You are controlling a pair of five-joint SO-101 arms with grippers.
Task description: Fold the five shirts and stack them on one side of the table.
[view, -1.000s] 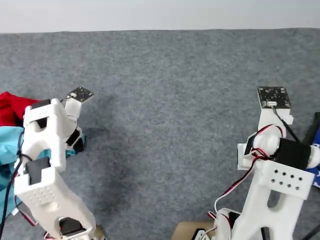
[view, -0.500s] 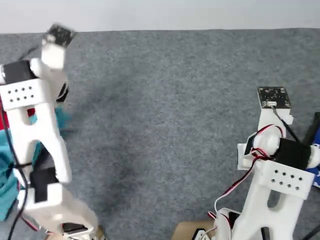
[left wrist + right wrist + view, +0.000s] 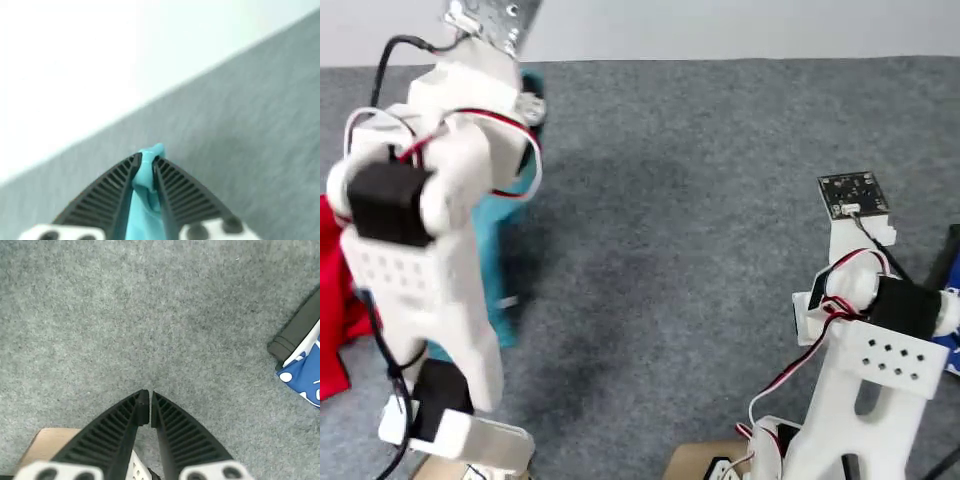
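Left: red shirt (image 3: 332,300) heaped at the table edge; beside it, teal shirt (image 3: 508,250) hangs from the raised left gripper (image 3: 146,161), jaws clamped on a thin pinch of cloth (it could slip free, or drag the red one along). Right: right gripper (image 3: 150,402), jaws together and empty over the grey mat (image 3: 150,300); with one hold only, the teal shirt may land bunched.
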